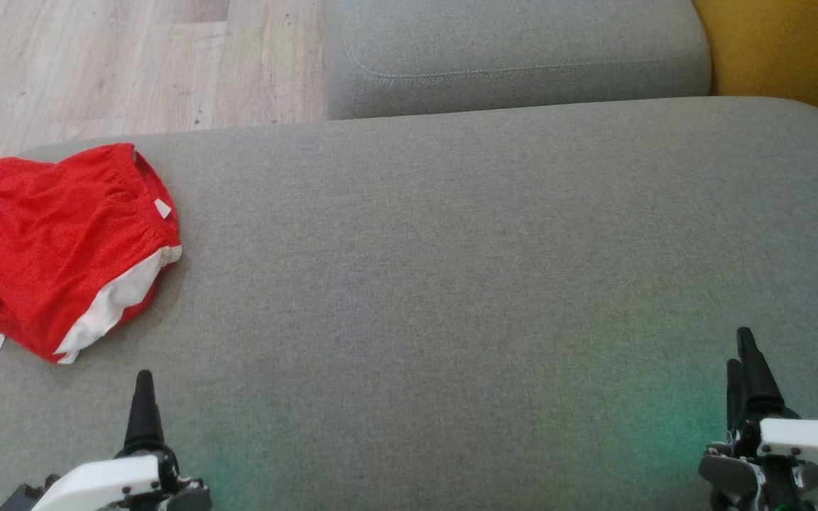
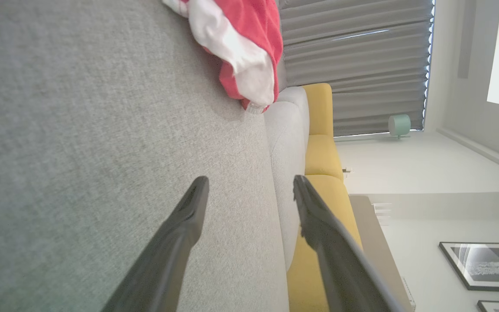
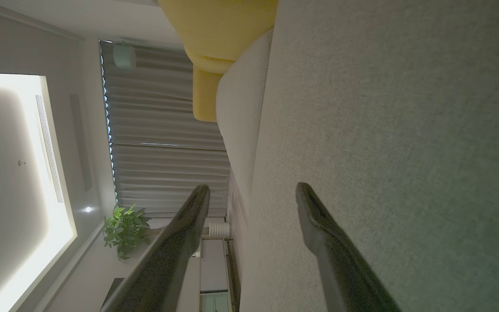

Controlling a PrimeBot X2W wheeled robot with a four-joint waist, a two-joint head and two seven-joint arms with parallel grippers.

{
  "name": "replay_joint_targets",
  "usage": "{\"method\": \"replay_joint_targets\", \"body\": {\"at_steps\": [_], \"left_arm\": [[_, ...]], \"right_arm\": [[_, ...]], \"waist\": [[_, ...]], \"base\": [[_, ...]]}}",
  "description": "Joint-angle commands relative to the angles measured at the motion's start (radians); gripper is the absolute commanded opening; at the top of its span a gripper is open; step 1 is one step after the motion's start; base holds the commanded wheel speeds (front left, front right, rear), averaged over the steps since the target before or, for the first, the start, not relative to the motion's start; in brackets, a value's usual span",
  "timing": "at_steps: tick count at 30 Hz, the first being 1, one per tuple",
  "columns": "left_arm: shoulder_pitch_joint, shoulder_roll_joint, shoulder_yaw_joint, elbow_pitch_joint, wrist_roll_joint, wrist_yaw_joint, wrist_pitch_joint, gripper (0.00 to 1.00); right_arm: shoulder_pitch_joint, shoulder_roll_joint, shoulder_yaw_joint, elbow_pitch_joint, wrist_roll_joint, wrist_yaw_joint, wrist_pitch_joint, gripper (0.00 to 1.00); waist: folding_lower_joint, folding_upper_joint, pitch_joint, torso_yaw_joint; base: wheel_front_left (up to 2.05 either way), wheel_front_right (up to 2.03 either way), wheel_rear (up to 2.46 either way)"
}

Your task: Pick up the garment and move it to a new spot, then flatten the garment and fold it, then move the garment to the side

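Grey woven fabric is covering the wide sofa seat (image 1: 451, 248) that is serving as the work surface, and a faint green glow is tinting it near the bottom of the head view. The garment (image 1: 61, 241), red shorts with white side panels, is lying crumpled at the seat's far left edge. The left tool (image 2: 250, 182) is hovering low over the fabric near the garment but apart from it, released, its two dark fingers standing wide. The right tool (image 3: 253, 189) is hovering at the opposite side of the seat, well apart from the garment, likewise spread wide over bare upholstery. A second grey cushion (image 1: 515, 57) is butting against the seat's far edge, with yellow upholstery (image 1: 785, 50) beside it and pale wood floor (image 1: 96, 64) showing to the left. Pleated grey curtains (image 2: 358, 65) are hanging in the room behind, a leafy plant (image 3: 126, 229) is standing beside them, and a framed picture (image 2: 487, 264) is hanging on the white wall.
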Motion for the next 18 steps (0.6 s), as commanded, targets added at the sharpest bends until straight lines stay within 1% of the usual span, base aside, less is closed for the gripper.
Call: {"method": "replay_joint_targets", "body": {"at_steps": [1,10,16,18], "left_arm": [[-0.029,0.005,-0.003,-0.043,0.026,0.002,-0.011,1.00],[-0.030,0.006,-0.041,-0.079,0.177,0.022,-0.038,1.00],[-0.028,0.006,-0.067,-0.087,0.299,0.027,-0.056,1.00],[-0.026,0.006,-0.071,-0.088,0.314,0.029,-0.059,1.00]], "right_arm": [[-0.030,-0.003,0.010,-0.043,-0.024,0.001,-0.012,1.00],[-0.021,-0.004,0.038,-0.090,-0.178,0.002,-0.038,1.00],[-0.014,-0.004,0.057,-0.107,-0.274,0.002,-0.056,1.00],[-0.012,-0.005,0.060,-0.108,-0.288,0.002,-0.059,1.00]], "waist": [[0.0000,0.0000,0.000,0.000],[0.0000,0.0000,-0.001,0.004],[0.0000,0.0000,-0.001,0.005],[0.0000,0.0000,-0.001,0.005]], "base": [[0.00,0.00,0.00],[0.00,0.00,0.00],[0.00,0.00,0.00],[0.00,0.00,0.00]]}}
